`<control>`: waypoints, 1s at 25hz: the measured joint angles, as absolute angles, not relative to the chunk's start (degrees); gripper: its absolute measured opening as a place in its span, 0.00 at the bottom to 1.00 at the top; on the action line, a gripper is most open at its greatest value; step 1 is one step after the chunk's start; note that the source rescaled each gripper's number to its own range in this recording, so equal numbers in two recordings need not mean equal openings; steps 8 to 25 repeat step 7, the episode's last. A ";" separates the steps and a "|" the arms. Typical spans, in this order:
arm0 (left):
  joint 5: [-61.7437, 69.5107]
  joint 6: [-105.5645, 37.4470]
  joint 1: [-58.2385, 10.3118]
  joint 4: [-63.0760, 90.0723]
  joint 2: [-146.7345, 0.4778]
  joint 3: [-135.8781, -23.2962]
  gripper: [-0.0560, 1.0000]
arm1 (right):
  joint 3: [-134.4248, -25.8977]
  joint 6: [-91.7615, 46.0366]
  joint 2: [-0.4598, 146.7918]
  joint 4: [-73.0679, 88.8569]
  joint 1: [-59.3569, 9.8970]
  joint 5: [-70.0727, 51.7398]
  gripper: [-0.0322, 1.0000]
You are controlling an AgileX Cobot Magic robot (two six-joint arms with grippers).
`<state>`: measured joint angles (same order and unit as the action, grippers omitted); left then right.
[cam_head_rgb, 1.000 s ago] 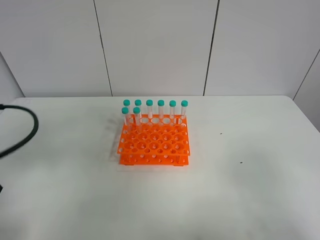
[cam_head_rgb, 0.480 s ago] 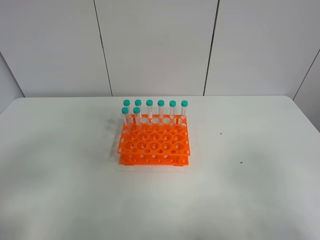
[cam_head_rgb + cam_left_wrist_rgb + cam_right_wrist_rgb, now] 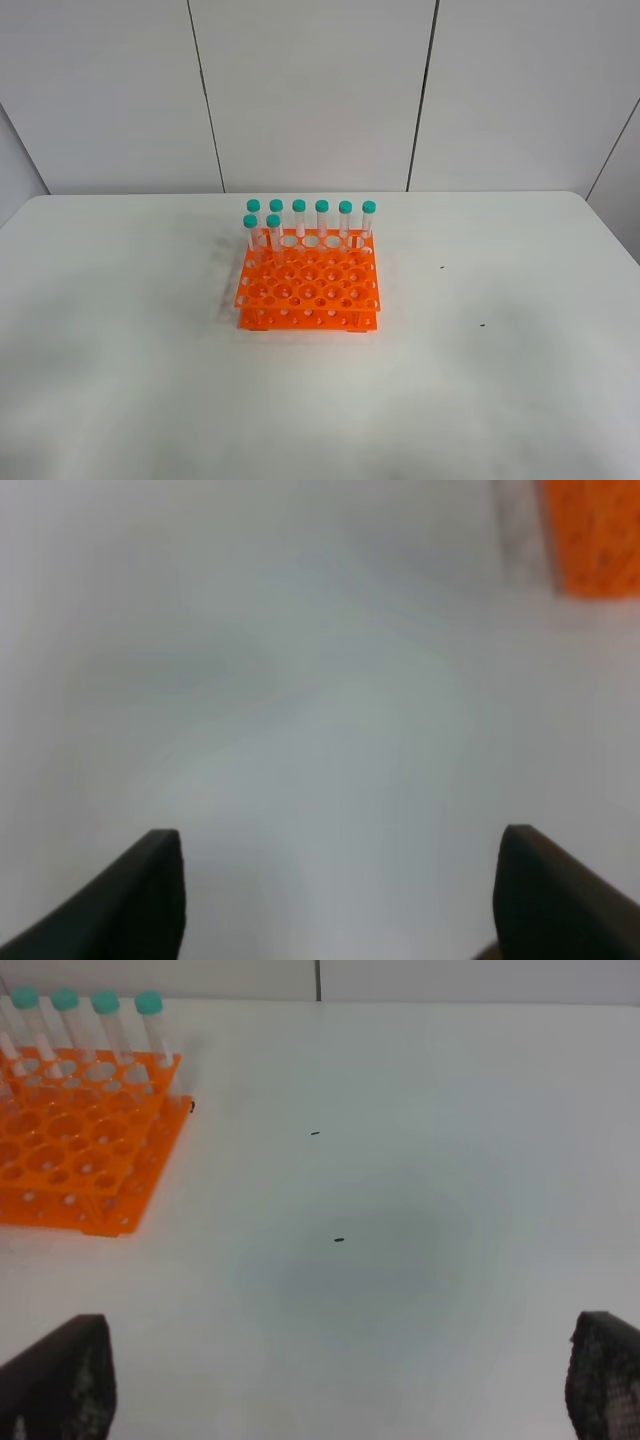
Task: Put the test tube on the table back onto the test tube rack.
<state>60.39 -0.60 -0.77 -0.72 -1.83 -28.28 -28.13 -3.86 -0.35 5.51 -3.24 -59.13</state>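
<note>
Two grippers, both with jaws spread wide and holding nothing, frame the scene from their wrist cameras; neither appears in the high view. Nearest, the left gripper (image 3: 340, 900) hangs over bare table (image 3: 300, 680), its dark fingertips (image 3: 150, 890) well apart; only an orange corner of the test tube rack (image 3: 592, 535) shows ahead of it and off to one side, blurred. The right gripper (image 3: 340, 1385) likewise hangs over open tabletop, with two small dark specks (image 3: 339, 1240) ahead of it and the rack farther on, well off to its side.

Farther out, the rack stands square near the middle of the table, most of its holes vacant. Eight capped tubes stand upright in it: six along the far row (image 3: 310, 220) and two (image 3: 262, 232) in the next row forward, at the left end. Upright seating keeps caps clear above the grid, where fingers could close on them.

No test tube lies on the table in any view; the one to be returned is judged to be already among those standing, and cannot be told apart from its neighbours. The retracted, empty grippers fit a finished task.
</note>
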 joint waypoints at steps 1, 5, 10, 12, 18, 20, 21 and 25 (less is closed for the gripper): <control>60.39 -0.60 -0.77 -0.72 -0.75 -28.28 0.95 | -28.13 -3.86 -0.35 5.51 -3.24 -59.13 1.00; 60.49 -0.60 -0.77 -0.72 0.26 -28.28 0.95 | -28.13 -3.86 -0.35 5.51 -3.24 -59.13 1.00; 60.49 -0.60 -0.77 -0.72 0.26 -28.28 0.95 | -28.13 -3.86 -0.35 5.51 -3.24 -59.13 1.00; 60.49 -0.60 -0.77 -0.72 0.26 -28.28 0.95 | -28.13 -3.86 -0.35 5.51 -3.24 -59.13 1.00; 60.49 -0.60 -0.77 -0.72 0.26 -28.28 0.95 | -28.13 -3.86 -0.35 5.51 -3.24 -59.13 1.00; 60.49 -0.60 -0.77 -0.72 0.26 -28.28 0.95 | -28.13 -3.86 -0.35 5.51 -3.24 -59.13 1.00; 60.49 -0.60 -0.77 -0.72 0.26 -28.28 0.95 | -28.13 -3.86 -0.35 5.51 -3.24 -59.13 1.00; 60.49 -0.60 -0.77 -0.72 0.26 -28.28 0.95 | -28.13 -3.86 -0.35 5.51 -3.24 -59.13 1.00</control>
